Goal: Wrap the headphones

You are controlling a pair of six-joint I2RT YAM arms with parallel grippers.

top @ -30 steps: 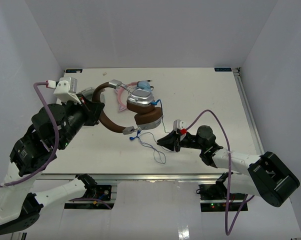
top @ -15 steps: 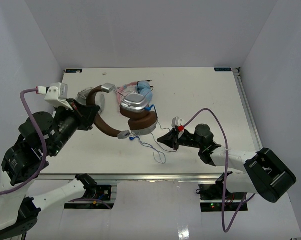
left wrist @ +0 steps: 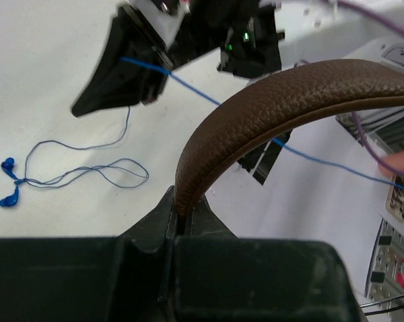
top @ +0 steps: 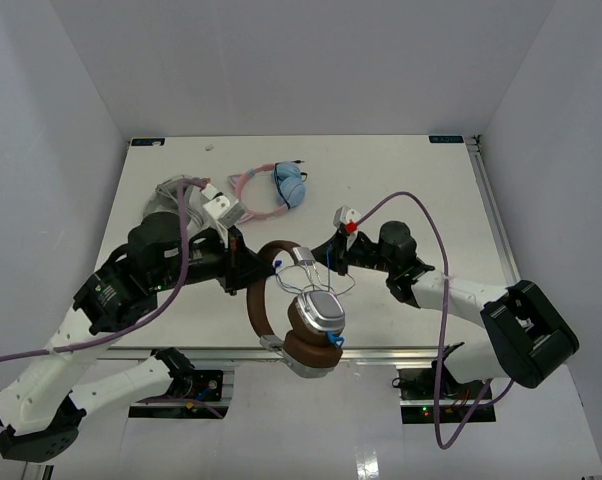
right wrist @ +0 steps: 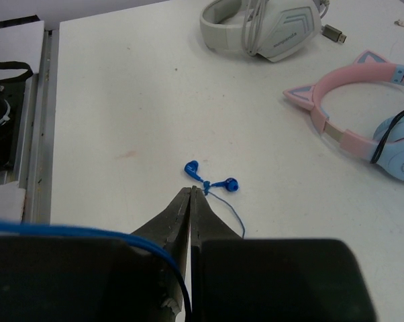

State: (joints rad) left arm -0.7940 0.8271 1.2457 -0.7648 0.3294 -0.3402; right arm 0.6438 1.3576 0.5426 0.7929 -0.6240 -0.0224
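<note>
The headphones [top: 316, 315], with a dark brown headband [top: 254, 305], a silver cup and brown pads, are held up over the table's near edge. My left gripper [top: 247, 272] is shut on the headband, which arches up and right out of the jaws in the left wrist view [left wrist: 276, 100]. My right gripper [top: 333, 258] is shut on the thin blue cable [left wrist: 188, 84], which runs taut from its fingers [left wrist: 131, 74] behind the headband. In the right wrist view the cable [right wrist: 74, 231] crosses the left finger of the closed gripper [right wrist: 190, 194].
Small blue earbuds [right wrist: 212, 181] with a looped thin wire [left wrist: 88, 171] lie on the table just past the right gripper's tips. A pink cat-ear pair [top: 266, 185] lies at the back centre. A grey-white pair [right wrist: 269, 27] [top: 166, 190] lies at the back left, partly behind my left arm.
My left arm has swung the headphones from the table's middle toward the near edge, cups now hanging low. My right gripper has moved back and left with the cable.
</note>
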